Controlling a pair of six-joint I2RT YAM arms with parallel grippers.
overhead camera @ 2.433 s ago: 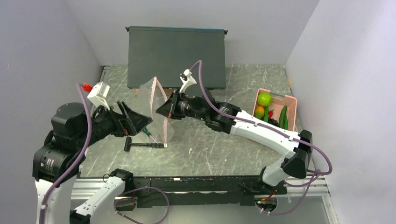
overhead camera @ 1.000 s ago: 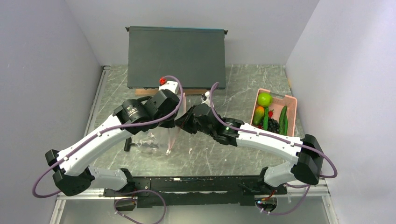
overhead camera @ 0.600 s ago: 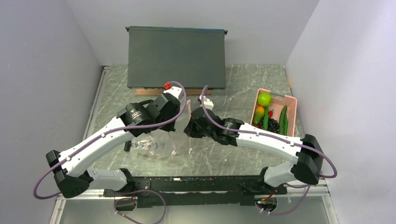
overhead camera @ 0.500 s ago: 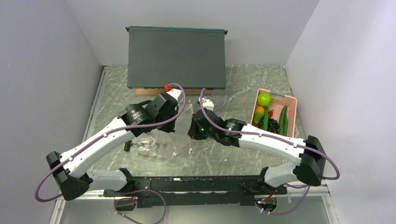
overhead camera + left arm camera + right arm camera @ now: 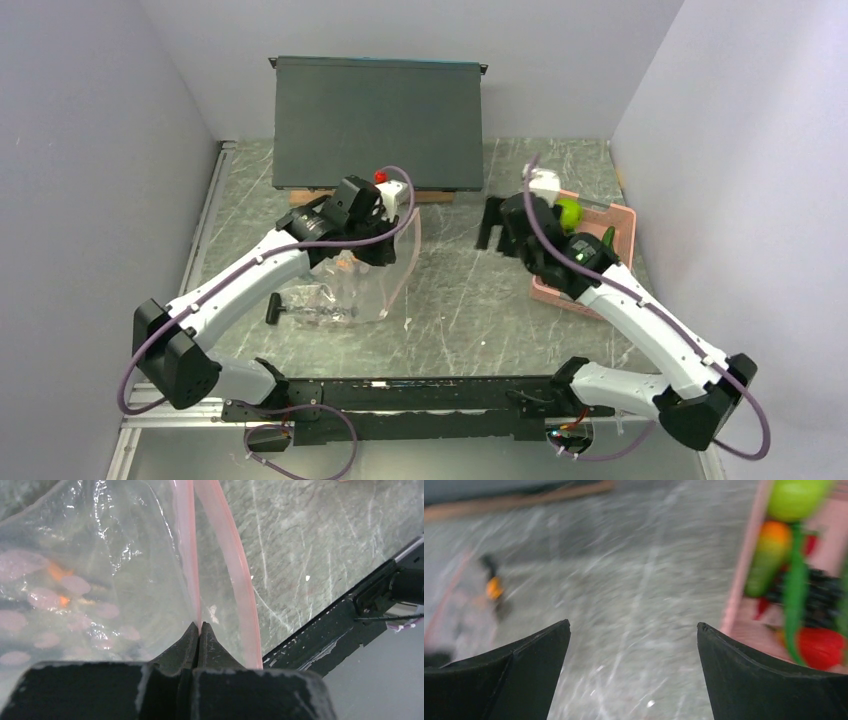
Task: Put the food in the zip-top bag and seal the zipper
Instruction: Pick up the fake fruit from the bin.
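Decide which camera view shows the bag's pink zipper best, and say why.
The left wrist view: the zipper is close, its two pink strips parted, the left hand shut on one. The top view shows only a thin pink edge; in the right wrist view, it is lost in blur.

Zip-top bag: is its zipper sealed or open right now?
Open. In the left wrist view the two pink strips of the zipper run apart; the left pincer is shut on one of them.
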